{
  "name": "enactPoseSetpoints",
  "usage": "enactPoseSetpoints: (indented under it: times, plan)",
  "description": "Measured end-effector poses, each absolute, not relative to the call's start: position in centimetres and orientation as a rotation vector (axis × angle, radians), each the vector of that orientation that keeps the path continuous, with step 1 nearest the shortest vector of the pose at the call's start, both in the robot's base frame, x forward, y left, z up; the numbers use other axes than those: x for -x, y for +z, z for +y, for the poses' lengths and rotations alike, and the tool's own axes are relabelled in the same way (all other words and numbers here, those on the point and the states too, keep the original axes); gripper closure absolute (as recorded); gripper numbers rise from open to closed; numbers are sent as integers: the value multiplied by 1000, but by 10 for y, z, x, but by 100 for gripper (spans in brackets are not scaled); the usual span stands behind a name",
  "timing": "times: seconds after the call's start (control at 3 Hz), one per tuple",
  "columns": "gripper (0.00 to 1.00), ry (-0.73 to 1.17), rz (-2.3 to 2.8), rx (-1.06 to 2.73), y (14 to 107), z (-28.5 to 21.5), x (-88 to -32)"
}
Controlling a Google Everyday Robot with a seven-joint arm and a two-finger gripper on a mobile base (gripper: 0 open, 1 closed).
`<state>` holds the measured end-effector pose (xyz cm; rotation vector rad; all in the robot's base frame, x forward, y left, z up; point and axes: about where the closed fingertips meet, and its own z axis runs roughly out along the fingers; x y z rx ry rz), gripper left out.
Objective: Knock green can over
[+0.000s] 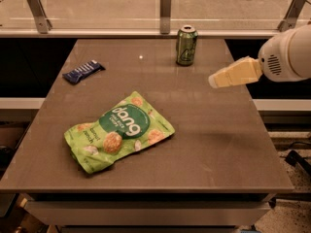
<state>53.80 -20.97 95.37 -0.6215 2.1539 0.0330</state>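
Blue bar (83,72): a dark-blue wrapped snack bar, lying flat well to the left of the green can and a little nearer the camera.

Dang bag (119,130): a flat light-green snack bag, left of the green can and much nearer the camera, well apart from it. It has no part in this job.

Green can (186,45): a small drink can with a silver top. It stands upright on the tabletop (218,144) toward the far edge and nothing touches it.

Tool (214,79): a cream wedge hanging over the tabletop, right of the green can and somewhat nearer the camera, clearly apart from it. Its tip points left. I cannot tell whether it is released or clenched.

Arm housing (289,57): the rounded white body behind the tool, further right of the green can, at the picture's edge.

Step in hand: by my reading the approach is under way, contact is not yet made, and the can is not yet tipped.

Doing it well: bring the tip round to the can's right wall and strike high, just under the silver rim, because a low push would likely slide it instead of toppling it. Sweep leftward, where bare tabletop lies beside the can.

Risk: the far edge lies just behind the can, so a shove straight away from the camera could send it off.
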Motion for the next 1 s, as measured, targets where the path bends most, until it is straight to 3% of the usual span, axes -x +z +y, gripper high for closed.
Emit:
enactPoseSetpoints:
  times: [1.0]
  plan:
    - [0, 51, 2040, 352, 944, -207, -582]
